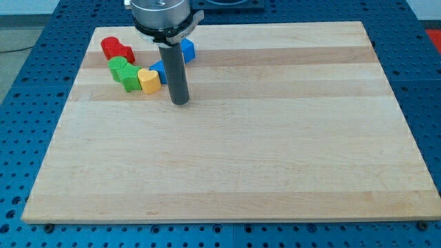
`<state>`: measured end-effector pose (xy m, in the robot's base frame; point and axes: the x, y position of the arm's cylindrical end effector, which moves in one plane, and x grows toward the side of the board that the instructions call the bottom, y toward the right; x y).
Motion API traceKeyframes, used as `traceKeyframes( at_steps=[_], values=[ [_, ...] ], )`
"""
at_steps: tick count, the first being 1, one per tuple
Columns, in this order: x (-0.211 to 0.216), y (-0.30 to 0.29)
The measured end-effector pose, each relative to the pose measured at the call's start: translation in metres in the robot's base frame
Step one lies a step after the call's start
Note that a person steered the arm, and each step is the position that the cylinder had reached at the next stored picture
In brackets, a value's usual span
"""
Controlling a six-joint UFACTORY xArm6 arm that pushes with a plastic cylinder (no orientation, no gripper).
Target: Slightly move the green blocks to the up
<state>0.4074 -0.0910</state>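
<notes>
Two green blocks sit together at the view's upper left: one rounded green block (118, 65) and a second green block (129, 78) just below and right of it. My tip (179, 102) rests on the board to the right of them, past a yellow heart-shaped block (149, 80). The tip touches no block. The rod hides part of a blue block (159, 69) beside the yellow one.
A red block (116, 48) lies above the green blocks near the board's top-left corner. Another blue block (187, 49) sits right of the rod near the top edge. The wooden board (275, 138) lies on a blue perforated table.
</notes>
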Motion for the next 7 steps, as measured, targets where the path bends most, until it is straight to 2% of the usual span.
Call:
traceKeyframes(
  at_steps=[1,2,3,4,5,7],
  values=[
    [0.025,0.026],
    [0.072,0.041],
    [0.082,0.04],
    [0.066,0.04],
    [0.073,0.032],
    [0.074,-0.037]
  ],
)
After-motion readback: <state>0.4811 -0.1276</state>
